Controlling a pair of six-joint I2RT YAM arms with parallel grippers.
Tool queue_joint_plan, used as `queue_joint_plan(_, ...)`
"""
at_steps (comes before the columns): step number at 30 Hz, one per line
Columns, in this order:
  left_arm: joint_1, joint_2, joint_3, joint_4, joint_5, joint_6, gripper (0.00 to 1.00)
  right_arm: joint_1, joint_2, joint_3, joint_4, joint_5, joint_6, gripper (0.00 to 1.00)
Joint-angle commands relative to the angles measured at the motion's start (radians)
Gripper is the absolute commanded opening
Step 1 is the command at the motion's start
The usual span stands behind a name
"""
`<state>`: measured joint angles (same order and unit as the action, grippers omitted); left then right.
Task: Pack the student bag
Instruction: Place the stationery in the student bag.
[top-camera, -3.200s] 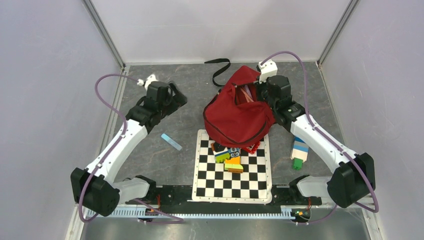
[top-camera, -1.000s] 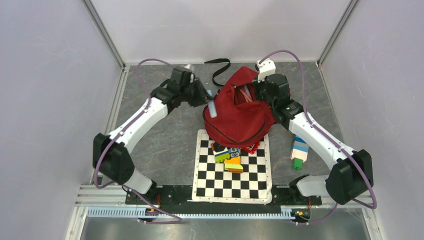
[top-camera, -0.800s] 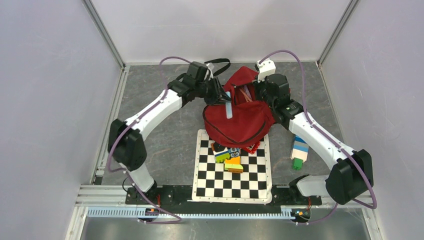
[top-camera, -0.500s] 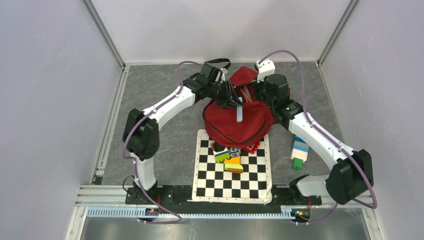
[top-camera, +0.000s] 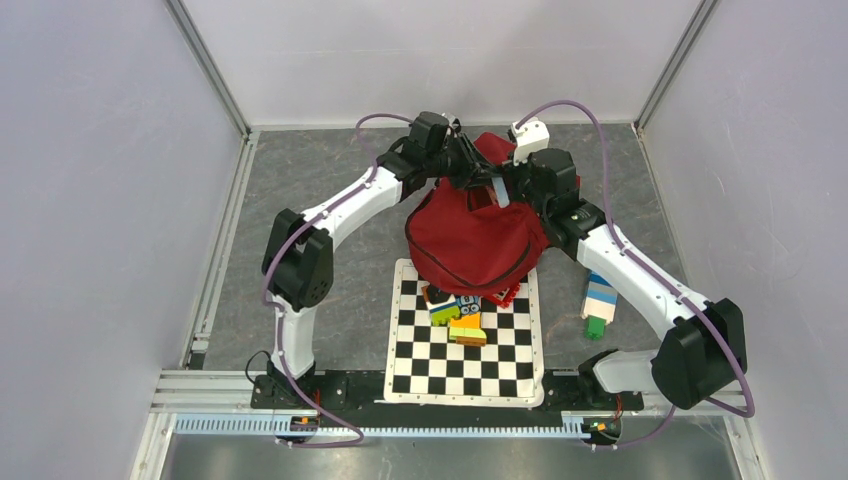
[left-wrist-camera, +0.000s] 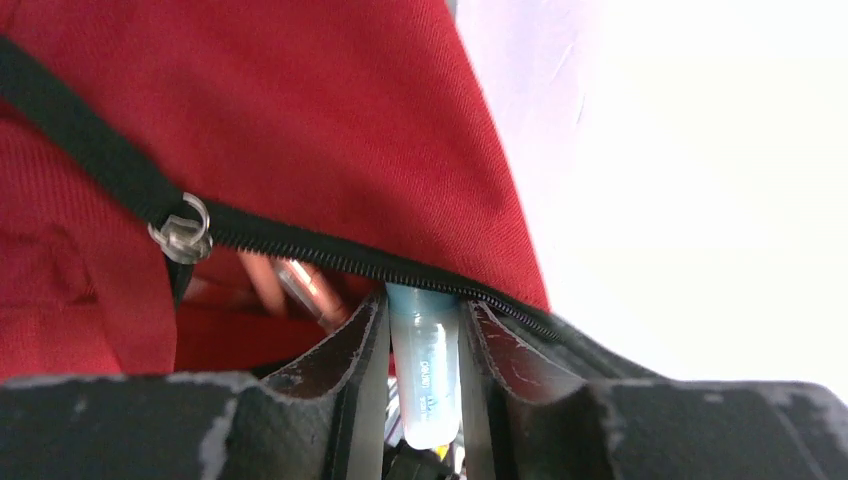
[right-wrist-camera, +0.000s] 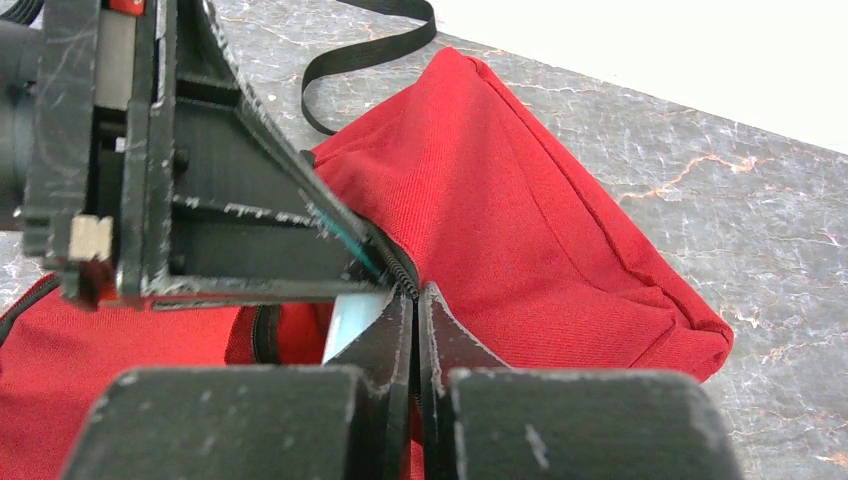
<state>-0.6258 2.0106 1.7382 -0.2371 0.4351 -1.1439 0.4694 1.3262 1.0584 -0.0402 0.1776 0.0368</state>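
Mouth held open — right gripper (right-wrist-camera: 415, 300) pinches bag (top-camera: 470, 240) rim; left gripper (left-wrist-camera: 423, 305) clamps blue pen (left-wrist-camera: 424, 385), aimed into the opening.

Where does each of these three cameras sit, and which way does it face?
Top external: above and behind, looking down on the table; left arm, right arm and student bag show.
Left wrist: on that arm, looks along the left fingers gripping a pale blue tube at the bag's mouth.
Right wrist: looks along the right fingers pinching the bag's zipper edge.
Shared: both wrist views show the bag's zipper.
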Motion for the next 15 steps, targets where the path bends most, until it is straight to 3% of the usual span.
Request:
queue_joint_plan(1,-0.003,0.035,0.035,0.164,-0.121,-0.125,0.02,0.015,-0.041,0.054,0.09,-0.007,0.002,0.0)
queue_joint_plan(11,-0.027,0.06,0.034,0.228,-0.3,-0.134,0.02,0.016,-0.047,0.042,0.088,-0.01,0.003,0.0)
queue_joint_plan(15,-0.046,0.044,0.012,0.192,-0.367,-0.073,0.02,0.017,-0.045,0.044,0.085,-0.011,0.005,0.0)
